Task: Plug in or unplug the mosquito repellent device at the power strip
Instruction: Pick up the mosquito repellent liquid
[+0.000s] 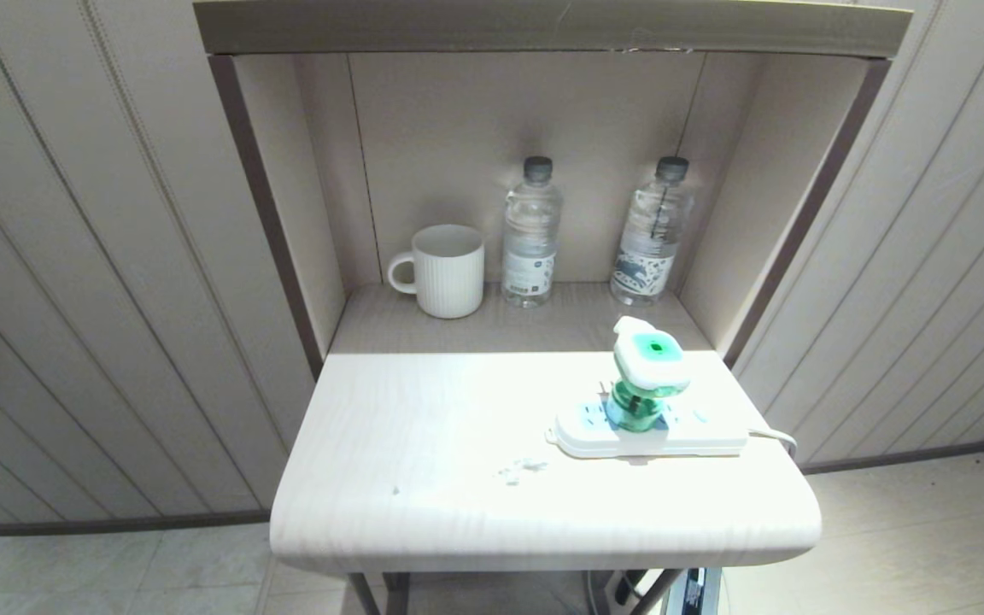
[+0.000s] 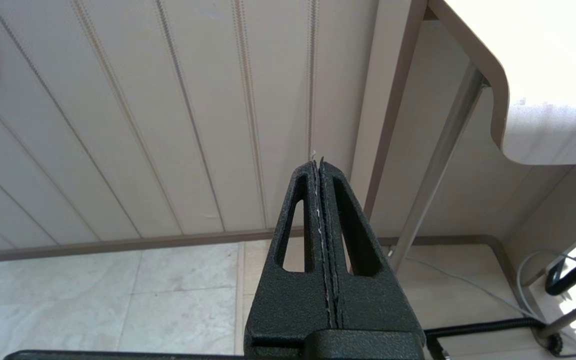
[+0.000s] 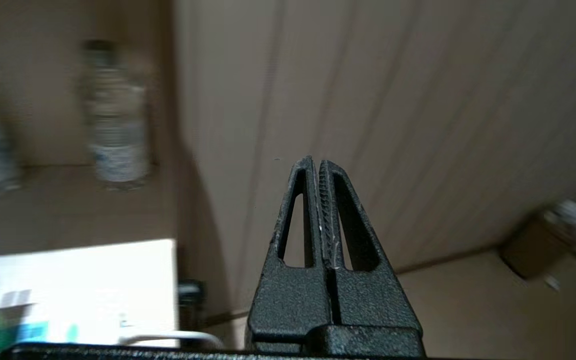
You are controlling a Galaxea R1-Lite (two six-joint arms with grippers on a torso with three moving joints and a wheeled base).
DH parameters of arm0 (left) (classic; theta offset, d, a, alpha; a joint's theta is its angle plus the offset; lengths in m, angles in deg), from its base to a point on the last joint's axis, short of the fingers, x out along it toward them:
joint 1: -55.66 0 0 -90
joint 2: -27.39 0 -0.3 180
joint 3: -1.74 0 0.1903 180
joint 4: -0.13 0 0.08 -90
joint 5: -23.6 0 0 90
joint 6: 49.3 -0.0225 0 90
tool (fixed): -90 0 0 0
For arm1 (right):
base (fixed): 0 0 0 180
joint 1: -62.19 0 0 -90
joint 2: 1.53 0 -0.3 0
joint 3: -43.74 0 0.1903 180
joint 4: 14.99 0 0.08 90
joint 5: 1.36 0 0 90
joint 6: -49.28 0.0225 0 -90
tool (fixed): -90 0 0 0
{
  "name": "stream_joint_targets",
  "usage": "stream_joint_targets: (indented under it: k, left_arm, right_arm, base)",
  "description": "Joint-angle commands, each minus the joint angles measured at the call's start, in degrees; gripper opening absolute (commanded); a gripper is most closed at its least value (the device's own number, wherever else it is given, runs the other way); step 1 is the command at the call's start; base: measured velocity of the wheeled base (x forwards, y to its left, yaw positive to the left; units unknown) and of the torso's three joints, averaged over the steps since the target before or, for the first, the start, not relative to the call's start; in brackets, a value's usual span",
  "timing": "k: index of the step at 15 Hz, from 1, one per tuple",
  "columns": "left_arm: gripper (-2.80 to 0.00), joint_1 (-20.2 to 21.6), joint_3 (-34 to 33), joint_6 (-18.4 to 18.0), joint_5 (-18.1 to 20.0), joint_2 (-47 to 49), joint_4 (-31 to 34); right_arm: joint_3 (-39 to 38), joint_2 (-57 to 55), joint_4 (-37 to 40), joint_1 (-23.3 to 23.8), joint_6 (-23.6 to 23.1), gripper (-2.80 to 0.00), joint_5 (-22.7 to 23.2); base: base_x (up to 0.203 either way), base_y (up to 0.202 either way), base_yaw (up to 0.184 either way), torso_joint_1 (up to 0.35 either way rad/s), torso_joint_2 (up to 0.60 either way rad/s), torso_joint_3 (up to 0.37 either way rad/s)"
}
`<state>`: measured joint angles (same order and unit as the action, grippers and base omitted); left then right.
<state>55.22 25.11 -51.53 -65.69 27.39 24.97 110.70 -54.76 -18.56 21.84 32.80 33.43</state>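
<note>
1. The room is lined with pale grooved wall panels (image 1: 73, 256) over a tiled floor (image 1: 928, 530), and a boxed alcove is set into the wall.
2. A white rounded surface (image 1: 424, 461) juts out from the alcove; its recessed shelf (image 1: 560, 318) holds a ribbed white mug (image 1: 448, 270) and two clear water bottles (image 1: 531, 232), standing well apart from the task's things.
3. The power strip (image 1: 697, 436) lies flat near the surface's right edge, its white cord (image 1: 778, 437) running off that side.
4. The mosquito repellent device (image 1: 647, 376) stands on the strip, green bottle down over the sockets and its head tilted. It looks perched rather than seated; I cannot tell whether any pin is in a socket.
5. The left gripper (image 2: 320, 165) hangs below and beside the surface, pointed at the wall, fingers pressed together on nothing.
6. The right gripper (image 3: 316, 162) is off the surface's right edge, aimed at the wall, likewise closed and empty. Neither gripper shows in the head view.
7. Risks, as I judge them: the device is top-heavy on a narrow base, so a glancing touch could topple it. The strip is light and lies near the edge, so a sideways push or a snag on the cord could drag it off. A closed gripper reaching in would knock rather than grasp.
</note>
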Motion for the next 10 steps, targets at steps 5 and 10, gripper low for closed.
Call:
stream_joint_targets:
  k: [5,10]
  left_arm:
    - [-2.8,0.0,0.0,-0.05,0.0,0.09,0.02]
    - [-2.8,0.0,0.0,-0.05,0.0,0.09,0.02]
  right_arm:
    - [-6.51,28.83,16.48,20.18,-0.09,-2.8,-0.78]
    - [-27.63,36.77,20.04,30.43,1.96,-2.8,-1.9]
  base:
    - [0.0,0.0,0.0,0.0,0.0,0.0]
    - [0.0,0.0,0.0,0.0,0.0,0.0]
